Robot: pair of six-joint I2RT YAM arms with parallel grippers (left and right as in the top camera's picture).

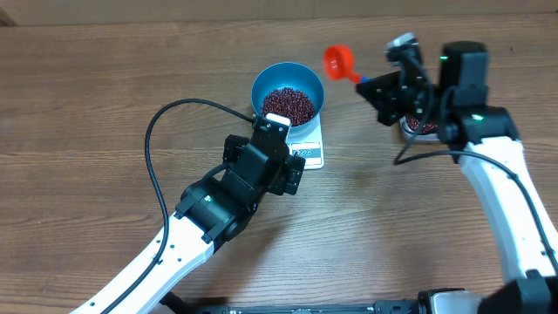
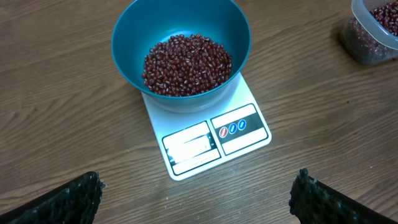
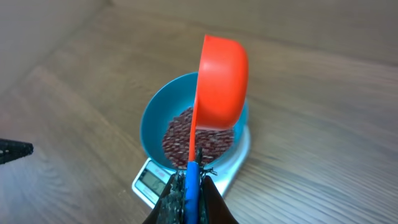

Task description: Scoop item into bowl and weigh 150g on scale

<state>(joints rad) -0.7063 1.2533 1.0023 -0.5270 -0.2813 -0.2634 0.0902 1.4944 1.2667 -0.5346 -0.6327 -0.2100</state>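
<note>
Many beans point(image 2: 186, 62) in bowl point(image 2: 130, 37) on scale point(image 2: 239, 127); right tool point(image 3: 191, 182) grips scoop point(image 3: 221, 81).

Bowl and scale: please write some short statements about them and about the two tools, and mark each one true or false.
1. The bowl stands on the scale. True.
2. The bowl is empty. False: it holds a heap of beans.
3. The right tool is shut on the scoop. True.
4. The left tool grips the bowl. False: it is open, apart from the bowl, and holds nothing.
5. The tub is empty. False: there are beans in it.
</note>
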